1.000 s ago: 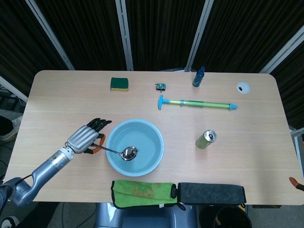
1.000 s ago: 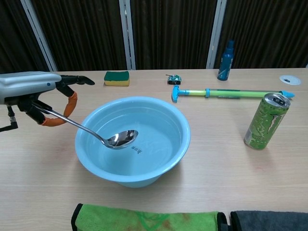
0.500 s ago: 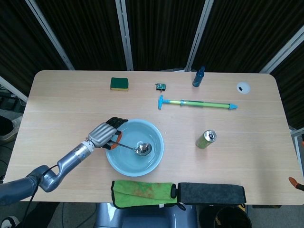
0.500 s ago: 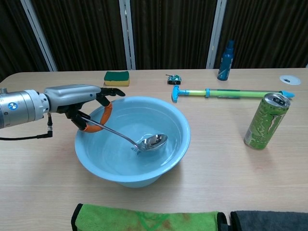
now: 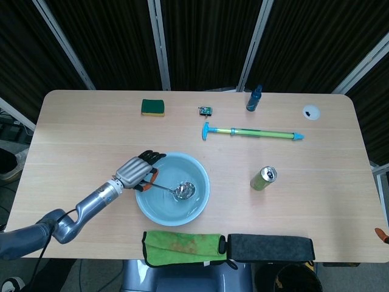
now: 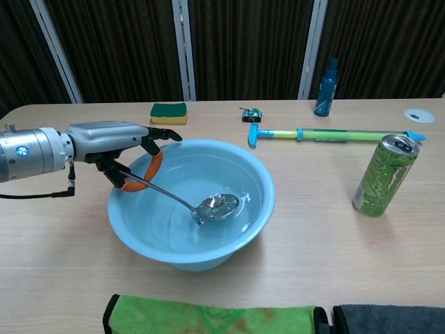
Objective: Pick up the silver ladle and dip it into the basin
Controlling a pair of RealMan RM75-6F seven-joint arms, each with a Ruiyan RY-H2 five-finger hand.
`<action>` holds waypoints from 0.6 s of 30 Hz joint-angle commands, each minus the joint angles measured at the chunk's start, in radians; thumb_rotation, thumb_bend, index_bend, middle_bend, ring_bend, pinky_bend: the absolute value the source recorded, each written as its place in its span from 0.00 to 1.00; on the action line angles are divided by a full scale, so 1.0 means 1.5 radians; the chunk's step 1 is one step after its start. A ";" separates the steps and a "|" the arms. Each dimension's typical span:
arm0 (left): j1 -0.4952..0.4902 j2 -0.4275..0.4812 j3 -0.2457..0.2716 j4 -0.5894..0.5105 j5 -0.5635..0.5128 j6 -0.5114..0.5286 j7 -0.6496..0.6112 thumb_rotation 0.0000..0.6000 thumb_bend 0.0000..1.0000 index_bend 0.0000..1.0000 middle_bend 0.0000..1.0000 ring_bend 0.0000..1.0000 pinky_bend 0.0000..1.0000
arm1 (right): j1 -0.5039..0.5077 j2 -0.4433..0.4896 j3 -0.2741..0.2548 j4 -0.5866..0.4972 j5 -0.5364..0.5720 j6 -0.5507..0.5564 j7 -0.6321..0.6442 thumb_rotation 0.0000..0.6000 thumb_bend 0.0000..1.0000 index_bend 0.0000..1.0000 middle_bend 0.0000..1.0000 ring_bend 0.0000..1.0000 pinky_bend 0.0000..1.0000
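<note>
Now we hold the ladle (image 6: pixel 177 200) by its orange handle end, our left hand (image 6: pixel 115 139) curled around it just over the left rim of the basin (image 6: pixel 254 223). Its silver bowl sits down in the water inside the basin, tilted, with the shaft slanting up to our fingers (image 5: pixel 149 159). Beyond the basin lie a sponge (image 5: pixel 153 107) and a green pump (image 5: pixel 252 132); a can (image 6: pixel 384 174) stands to its right. Our right hand just shows at the right edge of the head view.
</note>
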 commanded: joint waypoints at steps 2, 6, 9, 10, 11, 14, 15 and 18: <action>0.008 0.041 -0.003 -0.048 -0.012 0.015 0.042 1.00 0.41 0.60 0.00 0.00 0.00 | 0.000 -0.001 -0.001 -0.001 -0.001 -0.001 -0.003 1.00 0.00 0.00 0.00 0.00 0.00; 0.012 0.079 -0.005 -0.089 -0.021 0.022 0.086 1.00 0.41 0.60 0.00 0.00 0.00 | -0.001 -0.001 -0.001 -0.002 -0.001 0.002 -0.005 1.00 0.00 0.00 0.00 0.00 0.00; 0.014 0.105 -0.008 -0.118 -0.028 0.027 0.122 1.00 0.41 0.60 0.00 0.00 0.00 | -0.002 -0.001 -0.002 -0.003 -0.003 0.004 -0.007 1.00 0.00 0.00 0.00 0.00 0.00; 0.015 0.111 -0.010 -0.126 -0.029 0.030 0.132 1.00 0.41 0.60 0.00 0.00 0.00 | -0.002 -0.001 -0.002 -0.004 -0.004 0.005 -0.008 1.00 0.00 0.00 0.00 0.00 0.00; 0.016 0.118 -0.011 -0.134 -0.031 0.033 0.142 1.00 0.41 0.60 0.00 0.00 0.00 | -0.002 -0.002 -0.003 -0.004 -0.005 0.005 -0.009 1.00 0.00 0.00 0.00 0.00 0.00; 0.019 0.142 -0.015 -0.162 -0.035 0.041 0.171 1.00 0.41 0.60 0.00 0.00 0.00 | -0.003 -0.002 -0.003 -0.006 -0.006 0.007 -0.012 1.00 0.00 0.00 0.00 0.00 0.00; 0.019 0.154 -0.016 -0.176 -0.039 0.043 0.185 1.00 0.41 0.60 0.00 0.00 0.00 | -0.003 -0.002 -0.003 -0.006 -0.005 0.008 -0.012 1.00 0.00 0.00 0.00 0.00 0.00; 0.021 0.173 -0.019 -0.199 -0.045 0.045 0.208 1.00 0.41 0.60 0.00 0.00 0.00 | -0.004 -0.002 -0.004 -0.006 -0.006 0.008 -0.012 1.00 0.00 0.00 0.00 0.00 0.00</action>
